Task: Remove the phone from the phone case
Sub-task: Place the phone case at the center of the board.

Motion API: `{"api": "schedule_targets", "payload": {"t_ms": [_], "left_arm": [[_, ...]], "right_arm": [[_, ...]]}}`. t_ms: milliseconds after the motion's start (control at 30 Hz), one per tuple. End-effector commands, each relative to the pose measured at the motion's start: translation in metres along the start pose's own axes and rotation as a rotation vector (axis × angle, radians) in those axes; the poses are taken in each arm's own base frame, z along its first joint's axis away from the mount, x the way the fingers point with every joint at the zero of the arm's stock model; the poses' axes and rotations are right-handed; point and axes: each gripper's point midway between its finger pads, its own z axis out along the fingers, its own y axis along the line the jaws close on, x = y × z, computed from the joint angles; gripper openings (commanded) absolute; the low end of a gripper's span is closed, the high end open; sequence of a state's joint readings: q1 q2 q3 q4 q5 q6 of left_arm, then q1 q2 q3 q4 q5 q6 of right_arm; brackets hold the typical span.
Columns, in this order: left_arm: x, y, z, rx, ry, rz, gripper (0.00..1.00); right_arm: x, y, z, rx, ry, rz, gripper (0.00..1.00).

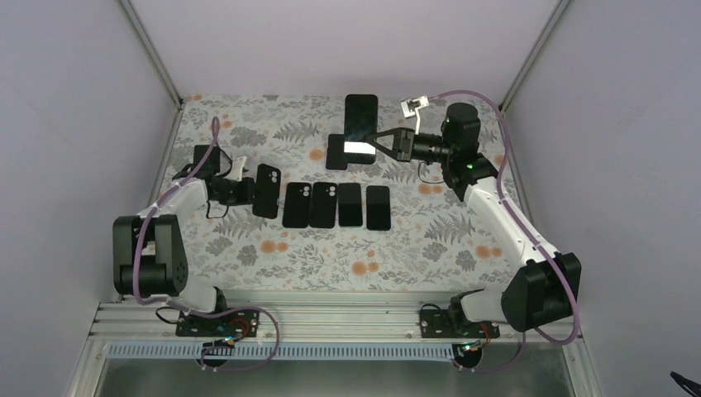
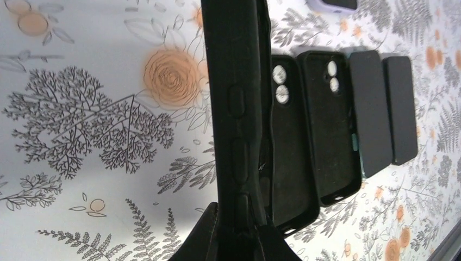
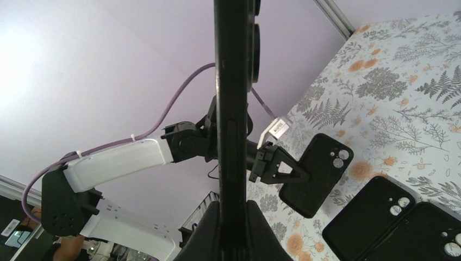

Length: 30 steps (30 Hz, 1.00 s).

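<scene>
My left gripper (image 1: 250,191) is shut on one long side of a black phone case (image 1: 266,190), held just above the table at the left. In the left wrist view the case (image 2: 236,98) shows edge-on, its soft wall pinched in between the fingertips of the gripper (image 2: 239,231). My right gripper (image 1: 382,143) is shut on a black phone (image 1: 361,124), held flat above the back of the table, its screen catching glare. The right wrist view shows the phone (image 3: 232,109) edge-on in the gripper (image 3: 232,217), with the case (image 3: 318,174) apart from it.
Two black cases with camera holes (image 1: 296,205) (image 1: 323,205) and two dark phones (image 1: 350,205) (image 1: 378,208) lie in a row mid-table. Another dark slab (image 1: 336,154) lies under the raised phone. Walls close off the left, back and right of the flowered tabletop (image 1: 273,248).
</scene>
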<state>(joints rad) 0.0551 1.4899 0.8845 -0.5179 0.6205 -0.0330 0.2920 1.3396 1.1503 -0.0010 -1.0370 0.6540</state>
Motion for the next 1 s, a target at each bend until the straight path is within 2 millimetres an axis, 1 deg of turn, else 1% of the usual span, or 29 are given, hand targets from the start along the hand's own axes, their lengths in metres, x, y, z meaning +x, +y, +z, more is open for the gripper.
{"api": "schedule_targets", "payload": {"t_ms": [0, 200, 333, 600, 733, 867, 967], "left_arm": [[0.006, 0.012, 0.008, -0.003, 0.047, -0.027, 0.02], [0.015, 0.023, 0.018, 0.009, 0.093, -0.064, 0.02], [0.021, 0.021, 0.025, 0.057, 0.127, -0.074, 0.02], [0.029, 0.03, 0.034, 0.046, 0.158, -0.103, 0.02], [0.032, 0.038, 0.038, 0.014, 0.167, -0.114, 0.03], [0.032, 0.042, 0.041, 0.008, 0.172, -0.118, 0.04], [0.032, 0.044, 0.043, 0.0, 0.175, -0.124, 0.06]], "right_arm": [[-0.009, 0.013, -0.007, -0.017, -0.034, -0.08, 0.04], [-0.009, 0.01, -0.005, -0.019, -0.031, -0.069, 0.04], [-0.009, 0.006, -0.005, -0.011, -0.033, -0.063, 0.04], [-0.01, 0.004, -0.005, -0.005, -0.035, -0.062, 0.04], [-0.01, 0.002, -0.005, -0.003, -0.033, -0.056, 0.04], [-0.01, 0.0, -0.004, -0.001, -0.034, -0.052, 0.04], [-0.01, -0.001, -0.004, 0.0, -0.033, -0.049, 0.04]]}}
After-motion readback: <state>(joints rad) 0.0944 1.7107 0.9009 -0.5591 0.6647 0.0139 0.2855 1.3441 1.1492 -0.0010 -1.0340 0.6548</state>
